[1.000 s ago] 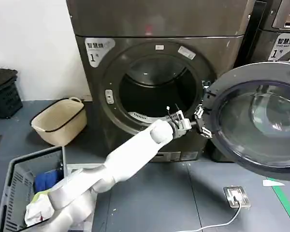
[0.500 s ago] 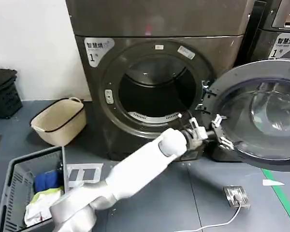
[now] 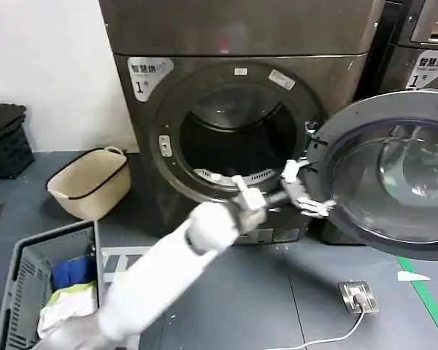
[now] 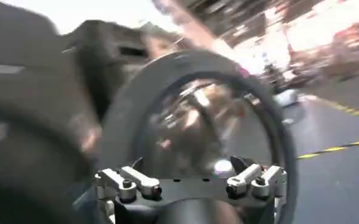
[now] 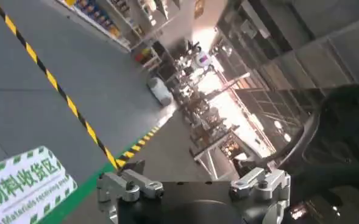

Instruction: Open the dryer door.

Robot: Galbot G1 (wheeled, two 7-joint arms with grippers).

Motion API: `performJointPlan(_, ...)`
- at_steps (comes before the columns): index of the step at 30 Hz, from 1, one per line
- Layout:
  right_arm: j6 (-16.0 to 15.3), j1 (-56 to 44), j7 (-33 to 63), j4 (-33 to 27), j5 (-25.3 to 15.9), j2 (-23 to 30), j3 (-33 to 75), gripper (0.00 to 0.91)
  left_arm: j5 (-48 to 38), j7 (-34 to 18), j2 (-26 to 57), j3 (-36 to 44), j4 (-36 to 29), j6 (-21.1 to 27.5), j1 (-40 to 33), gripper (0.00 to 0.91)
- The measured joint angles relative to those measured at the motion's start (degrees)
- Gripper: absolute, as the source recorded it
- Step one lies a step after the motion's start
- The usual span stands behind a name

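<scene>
The dryer door (image 3: 394, 182) stands swung open to the right of dark machine "1" (image 3: 226, 29), its grey inner side and glass facing me. The drum opening (image 3: 237, 138) is uncovered. My left arm reaches from the lower left, and its left gripper (image 3: 304, 192) hovers open and empty just left of the door's hinge-side rim. In the left wrist view the left gripper (image 4: 189, 165) faces the door's grey ring (image 4: 121, 122) with its fingers spread. In the right wrist view the right gripper (image 5: 191, 172) is open, holds nothing and faces the grey floor.
A beige basket (image 3: 87, 182) sits left of the machine. A grey crate (image 3: 22, 281) with clothes stands at the front left. A floor socket with a cable (image 3: 358, 295) and green tape (image 3: 432, 310) lie under the door. A neighbouring machine (image 3: 431, 44) stands behind.
The left gripper went right to the door's lower rim, then drew back left and slightly up. The door swung a little wider and now holds still.
</scene>
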Motion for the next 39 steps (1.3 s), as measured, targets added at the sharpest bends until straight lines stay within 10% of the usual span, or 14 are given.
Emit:
performJointPlan(17,-2.5,0.8,-0.8,2.1,1.3,-0.5,0.0,0.907,-16.8,-12.3,21.6,-33.6,-22.1,18.0,25.2,0.907)
performJointPlan(24,-1.9,1.1,-1.6,2.1,3.2,-0.8,0.0,0.907,-28.5,-20.3,24.3,-47.9,-22.1,29.1,29.8,0.907)
performJointPlan(39,-1.3,1.7,-2.5,1.1,4.3,-2.3,-0.5,0.907,-53.8,-38.2,32.5,-60.3,-15.2,29.4,39.9,0.907)
